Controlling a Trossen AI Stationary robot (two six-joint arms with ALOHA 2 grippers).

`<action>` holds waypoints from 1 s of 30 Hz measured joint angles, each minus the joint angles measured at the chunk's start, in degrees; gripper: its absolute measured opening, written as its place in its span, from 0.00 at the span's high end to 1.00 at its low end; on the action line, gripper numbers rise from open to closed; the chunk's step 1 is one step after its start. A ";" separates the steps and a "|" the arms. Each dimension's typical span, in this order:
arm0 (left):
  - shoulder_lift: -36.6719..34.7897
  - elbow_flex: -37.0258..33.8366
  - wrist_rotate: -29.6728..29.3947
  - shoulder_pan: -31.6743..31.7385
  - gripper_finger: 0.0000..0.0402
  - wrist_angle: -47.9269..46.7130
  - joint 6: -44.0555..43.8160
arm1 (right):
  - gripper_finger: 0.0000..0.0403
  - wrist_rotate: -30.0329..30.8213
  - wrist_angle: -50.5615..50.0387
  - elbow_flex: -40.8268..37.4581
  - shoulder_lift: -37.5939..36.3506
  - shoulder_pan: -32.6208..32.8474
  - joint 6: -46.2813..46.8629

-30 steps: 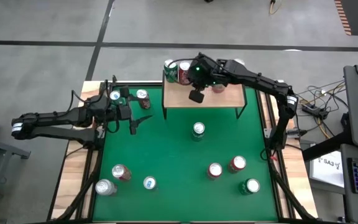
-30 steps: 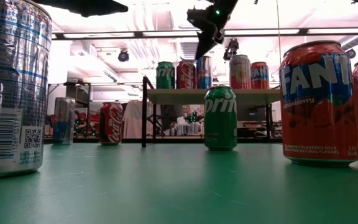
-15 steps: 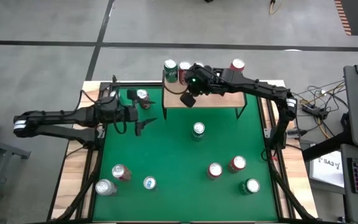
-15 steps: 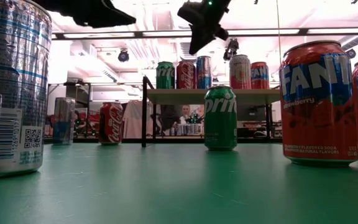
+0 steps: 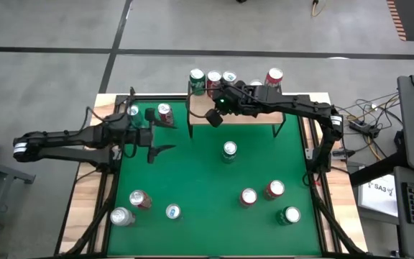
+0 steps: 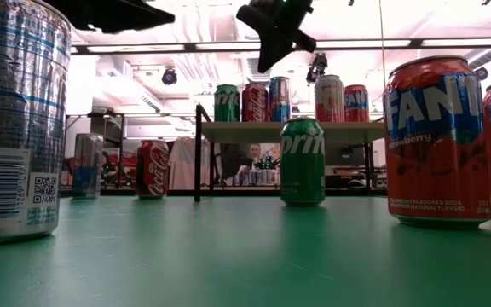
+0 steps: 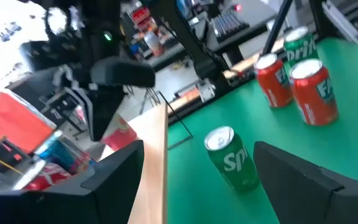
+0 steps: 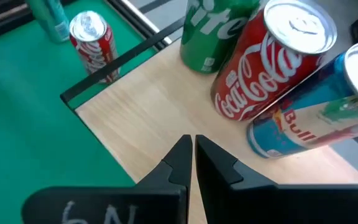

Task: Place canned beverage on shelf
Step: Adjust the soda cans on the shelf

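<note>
The shelf (image 5: 246,113) is a light wooden board on thin black legs at the table's far edge. Several cans stand along its far side, among them a green can (image 8: 211,30), a Coca-Cola can (image 8: 267,67) and a blue can (image 8: 312,118). My right gripper (image 5: 212,116) hovers shut over the board's left part with nothing in it, and also shows high in the low view (image 6: 273,38). My left gripper (image 5: 159,146) is open above the green table, left of the shelf. A Sprite can (image 7: 231,158) stands upright on the table ahead of its fingers, untouched.
A Coke can (image 5: 164,111) and a teal can (image 5: 134,111) stand left of the shelf, near my left arm. Several more cans stand on the near half of the table (image 5: 200,180), such as two red Fanta cans (image 5: 248,196) (image 5: 274,189). The table's middle is bare green felt apart from the Sprite can.
My right gripper has shifted only slightly and rolled about its own axis, staying shut and above the board. The cans have kept their places.
</note>
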 joint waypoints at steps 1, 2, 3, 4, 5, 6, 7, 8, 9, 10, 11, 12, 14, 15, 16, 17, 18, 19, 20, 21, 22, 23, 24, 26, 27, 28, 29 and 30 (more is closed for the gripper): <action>-1.20 -0.34 0.00 0.00 0.28 0.08 -0.18 | 0.97 0.41 0.28 -0.04 0.00 0.17 -0.01; -2.49 -0.80 0.01 0.00 0.28 0.11 -0.43 | 0.97 0.78 0.96 -0.14 0.00 0.31 0.02; -3.83 -1.29 0.03 0.00 0.28 0.05 -0.54 | 0.97 0.99 1.75 -0.36 0.00 0.45 0.05; -5.29 -1.86 0.08 0.00 0.28 0.05 -0.58 | 0.97 1.22 2.74 -0.76 0.00 0.54 0.10; -6.88 -2.50 0.25 0.00 0.28 0.00 -0.60 | 0.97 1.65 4.05 -1.31 0.00 0.59 0.12; -8.49 -3.07 0.48 0.00 0.28 -0.06 -0.61 | 0.97 2.22 5.87 -2.13 0.00 0.68 0.12; -10.01 -3.47 0.53 0.00 0.28 -0.07 -0.64 | 0.97 2.55 8.04 -3.16 0.00 0.69 0.00; -11.48 -3.70 0.57 0.00 0.28 -0.04 -1.01 | 0.97 2.55 10.04 -4.21 0.00 0.69 -0.13; -12.84 -3.86 0.59 0.00 0.28 0.00 -1.45 | 0.97 2.55 11.67 -5.15 0.00 0.63 -0.24; -14.00 -3.96 0.59 -0.02 0.28 0.00 -1.98 | 0.97 2.51 13.23 -5.93 0.00 0.46 -0.22; -15.05 -4.02 0.59 -0.07 0.28 0.02 -2.56 | 0.97 2.53 14.38 -6.53 0.00 0.33 0.16; -16.03 -4.06 0.59 -0.05 0.28 -0.02 -3.02 | 0.97 2.62 15.49 -7.05 0.00 0.18 0.90; -17.80 -4.08 0.59 -0.05 0.28 -0.68 -3.64 | 0.97 4.32 17.02 -7.60 0.00 0.15 2.47; -18.48 -4.10 0.59 -0.05 0.28 -1.21 -3.71 | 0.97 6.08 17.29 -7.77 0.00 0.15 3.47; -19.07 -4.10 0.59 -0.04 0.28 -1.76 -3.72 | 0.97 8.11 17.50 -7.96 0.00 0.15 4.47; -19.64 -4.12 0.57 -0.04 0.28 -2.32 -3.75 | 0.97 9.90 17.57 -8.06 0.00 0.17 5.04; -20.11 -4.12 0.57 -0.04 0.28 -2.69 -3.75 | 0.97 11.10 17.56 -8.11 0.11 0.17 5.87; -20.50 -4.12 0.57 -0.04 0.28 -2.90 -3.75 | 0.97 11.89 17.60 -8.11 0.22 0.17 6.76; -20.89 -4.12 0.57 -0.04 0.28 -3.09 -3.75 | 0.97 12.25 17.60 -8.11 0.24 0.15 7.76; -21.20 -4.12 0.55 -0.04 0.28 -3.28 -3.75 | 0.97 12.47 17.68 -8.11 0.28 0.13 8.40; -21.47 -4.12 0.55 -0.04 0.28 -3.46 -3.76 | 0.97 12.46 18.14 -8.13 0.30 -0.06 8.74; -21.78 -4.12 0.52 -0.04 0.28 -3.62 -3.75 | 0.97 12.47 18.96 -8.13 0.31 -0.15 8.76; -22.06 -4.12 0.50 -0.04 0.28 -3.63 -3.77 | 0.97 12.46 19.79 -8.13 0.31 -0.28 8.71; -22.62 -4.12 0.45 -0.04 0.28 -3.65 -3.79 | 0.97 12.49 20.86 -8.13 0.31 -0.56 8.37; -22.89 -4.12 0.42 -0.04 0.28 -3.65 -3.87 | 0.97 12.51 21.01 -8.13 0.31 -0.73 8.11; -23.09 -4.12 0.39 -0.04 0.28 -3.69 -4.01 | 0.97 12.54 21.03 -8.13 0.31 -0.85 8.07; -23.27 -4.12 0.39 -0.04 0.28 -3.72 -4.03 | 0.97 12.54 21.03 -8.13 0.33 -1.07 8.07; -23.45 -4.12 0.39 -0.04 0.28 -3.80 -4.03 | 0.97 12.54 21.01 -8.13 0.33 -1.18 8.09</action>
